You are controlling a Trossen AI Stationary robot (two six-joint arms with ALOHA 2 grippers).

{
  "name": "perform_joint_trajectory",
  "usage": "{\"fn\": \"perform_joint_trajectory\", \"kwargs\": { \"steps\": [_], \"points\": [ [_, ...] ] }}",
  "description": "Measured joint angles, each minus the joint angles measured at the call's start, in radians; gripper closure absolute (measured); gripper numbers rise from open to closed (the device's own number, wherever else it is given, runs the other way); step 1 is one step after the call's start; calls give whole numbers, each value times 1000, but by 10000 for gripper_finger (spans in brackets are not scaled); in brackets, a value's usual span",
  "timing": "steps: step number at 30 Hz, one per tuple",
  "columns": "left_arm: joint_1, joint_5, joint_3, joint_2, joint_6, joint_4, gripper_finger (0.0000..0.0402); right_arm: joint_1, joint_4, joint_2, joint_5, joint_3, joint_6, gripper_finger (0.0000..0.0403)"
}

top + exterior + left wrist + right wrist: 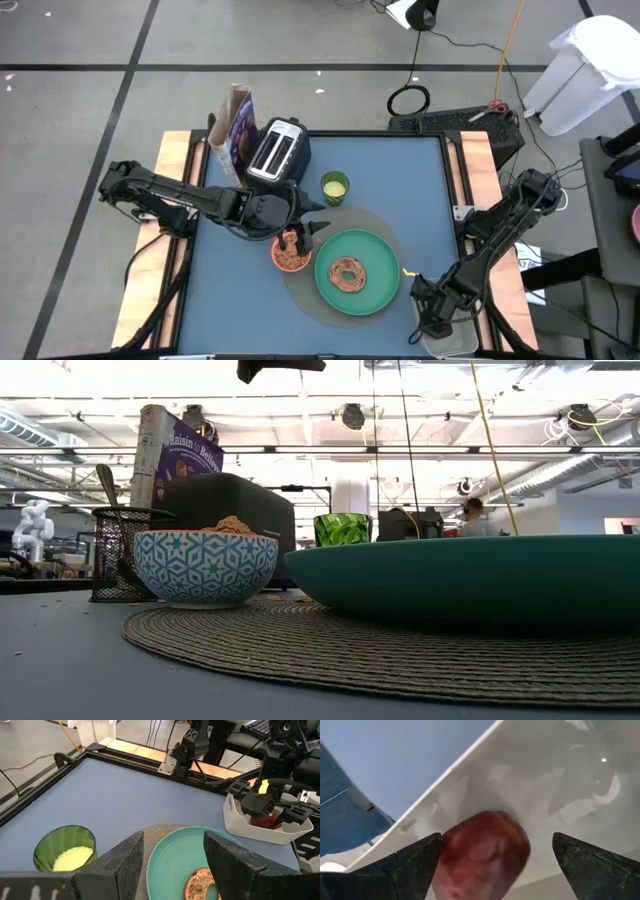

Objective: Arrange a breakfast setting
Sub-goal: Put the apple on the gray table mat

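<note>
A large green plate lies on a round woven mat and bears a brown bagel. A small bowl, blue-patterned outside, holds brown cereal and stands at the plate's left. The purple cereal box stands at the far left. A spoon stands in a black mesh holder. My left gripper hovers open and empty over the bowl and the plate's rim. My right gripper is open inside the white tub. Its fingers stand on either side of the dark-red fruit. My right gripper reaches down into the tub with the fruit between its open fingers. One finger stands right beside the fruit's side; I cannot tell whether it touches. The other finger is apart from it. The fruit lies on the tub's floor.
A dark toaster stands at the far left beside the box. A green glass cup with yellow contents stands behind the plate. The mesh holder is next to the bowl in the low view. Bare blue table lies at the far right.
</note>
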State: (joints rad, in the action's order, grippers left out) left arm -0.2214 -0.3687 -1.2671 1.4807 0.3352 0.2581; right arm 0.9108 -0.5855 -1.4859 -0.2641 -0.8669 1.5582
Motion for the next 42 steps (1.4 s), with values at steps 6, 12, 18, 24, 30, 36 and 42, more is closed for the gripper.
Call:
{"fn": "perform_joint_trajectory", "kwargs": {
  "steps": [6, 12, 18, 24, 30, 36, 42],
  "points": [
    [0, 0, 0, 0, 0, 0, 188, 0, -1, 0, -3, 0, 4, 67],
    [0, 0, 0, 0, 0, 0, 188, 0, -2, 0, -3, 1, 3, 126],
    [0, 0, 0, 0, 1, 0, 188, 0, -2, 0, -3, 2, 4, 180],
    [0, 0, 0, 0, 1, 0, 188, 0, -3, 0, -2, 2, -3, 219],
    [0, 0, 0, 0, 1, 0, 188, 0, -3, 0, -2, 2, -5, 229],
    [0, 0, 0, 0, 1, 0, 188, 0, -3, -1, -2, 2, -5, 238],
    [0, 0, 0, 0, 1, 0, 188, 0, -3, -1, -1, 3, -7, 276]
  ]
}}
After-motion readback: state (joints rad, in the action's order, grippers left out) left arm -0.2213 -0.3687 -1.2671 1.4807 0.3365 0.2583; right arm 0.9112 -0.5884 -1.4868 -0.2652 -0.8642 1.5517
